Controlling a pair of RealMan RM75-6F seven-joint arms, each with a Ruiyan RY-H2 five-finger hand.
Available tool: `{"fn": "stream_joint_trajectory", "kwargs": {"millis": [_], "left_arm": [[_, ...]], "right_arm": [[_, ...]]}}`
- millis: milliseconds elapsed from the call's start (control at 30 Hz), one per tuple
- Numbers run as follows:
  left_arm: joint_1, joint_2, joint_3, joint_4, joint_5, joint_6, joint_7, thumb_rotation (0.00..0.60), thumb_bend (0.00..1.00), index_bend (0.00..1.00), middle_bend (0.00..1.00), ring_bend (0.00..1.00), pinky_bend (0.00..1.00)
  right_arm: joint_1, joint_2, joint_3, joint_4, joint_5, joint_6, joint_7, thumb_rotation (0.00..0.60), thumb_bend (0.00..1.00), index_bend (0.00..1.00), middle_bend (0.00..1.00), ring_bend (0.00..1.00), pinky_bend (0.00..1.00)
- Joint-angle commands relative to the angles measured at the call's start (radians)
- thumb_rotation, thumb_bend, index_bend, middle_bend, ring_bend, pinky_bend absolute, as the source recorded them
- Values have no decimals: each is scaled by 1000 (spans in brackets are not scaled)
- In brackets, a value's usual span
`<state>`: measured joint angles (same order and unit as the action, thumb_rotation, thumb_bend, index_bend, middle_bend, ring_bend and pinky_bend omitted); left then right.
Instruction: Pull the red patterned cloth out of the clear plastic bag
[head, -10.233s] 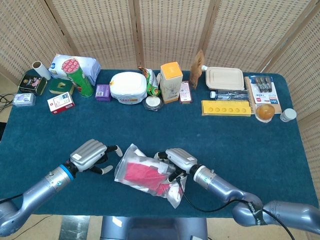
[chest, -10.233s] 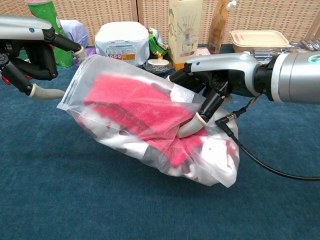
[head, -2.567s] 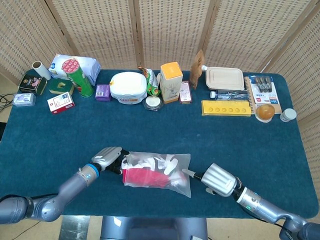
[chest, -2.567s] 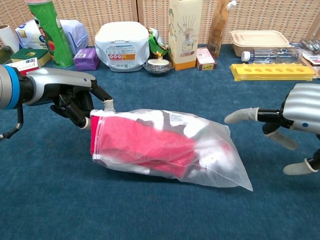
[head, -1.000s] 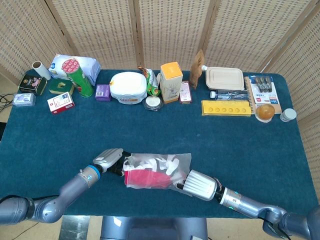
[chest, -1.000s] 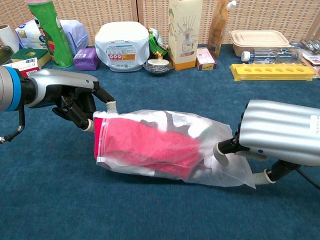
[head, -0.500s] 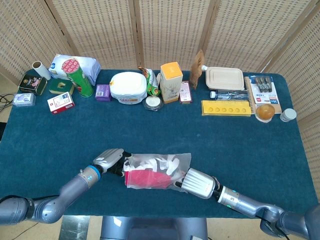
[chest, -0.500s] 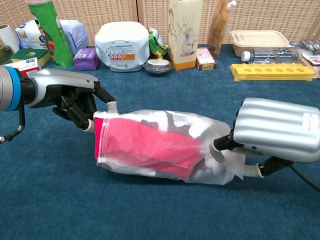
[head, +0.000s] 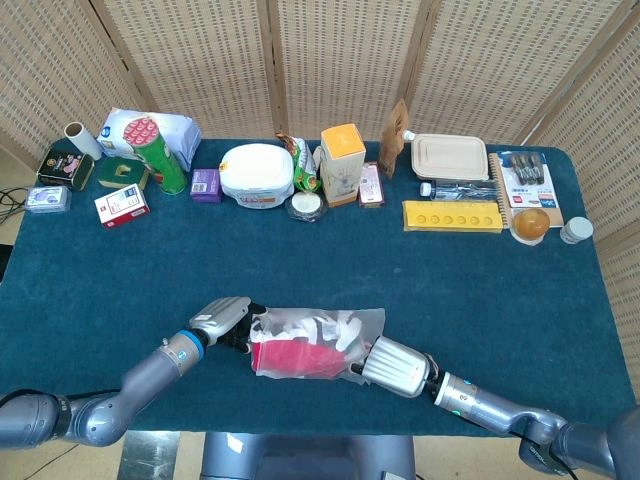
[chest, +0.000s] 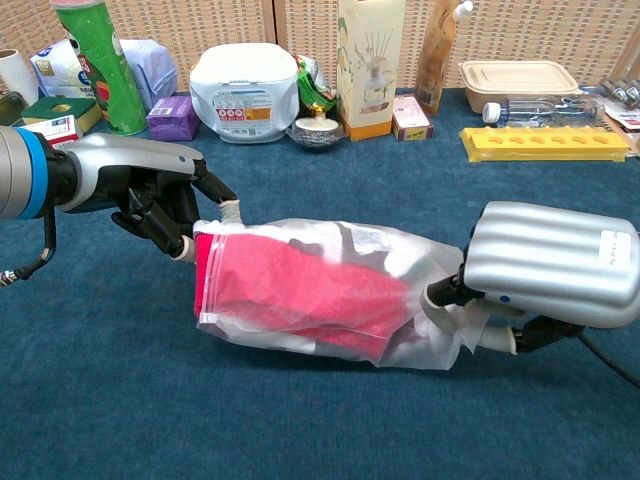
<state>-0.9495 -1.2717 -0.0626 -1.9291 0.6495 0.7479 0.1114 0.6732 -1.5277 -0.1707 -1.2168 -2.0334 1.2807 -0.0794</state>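
The clear plastic bag (head: 318, 340) (chest: 350, 262) lies on its side on the blue tablecloth near the front edge. The red patterned cloth (head: 292, 359) (chest: 300, 293) is inside it, with white parts bunched toward the right end. My left hand (head: 222, 322) (chest: 158, 206) pinches the bag's mouth at the left end between thumb and fingers. My right hand (head: 393, 365) (chest: 552, 264) grips the crumpled closed right end; its fingers are mostly hidden under its silver back.
Along the table's back stand a green can (head: 160, 152), a white tub (head: 256, 175), an orange-topped box (head: 342, 163), a beige lunch box (head: 449, 157) and a yellow tray (head: 452, 216). The table's front edge (head: 300, 432) runs just below both hands.
The right hand now grips the bag's right end, bunching the plastic. The bag and the left hand have shifted slightly to the right.
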Motion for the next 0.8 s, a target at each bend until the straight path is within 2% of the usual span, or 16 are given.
{"fn": "stream_joint_trajectory", "kwargs": {"millis": [33, 467, 800], "left_arm": [[1, 0, 0, -2, 5, 3, 0, 600, 578, 831, 1000, 1000, 974], [32, 6, -3, -2, 52, 25, -23, 600, 584, 831, 1000, 1000, 974], [75, 39, -16, 2, 120, 37, -65, 600, 585, 831, 1000, 1000, 974]], "right_arm": [[0, -2, -1, -3, 2, 1, 4, 600, 520, 554, 877, 1000, 1000], [-2, -11, -10, 15, -1, 20, 17, 600, 545, 681, 942, 1000, 1000], [-10, 31, -22, -5, 15, 0, -13, 600, 549, 699, 958, 1000, 1000]]}}
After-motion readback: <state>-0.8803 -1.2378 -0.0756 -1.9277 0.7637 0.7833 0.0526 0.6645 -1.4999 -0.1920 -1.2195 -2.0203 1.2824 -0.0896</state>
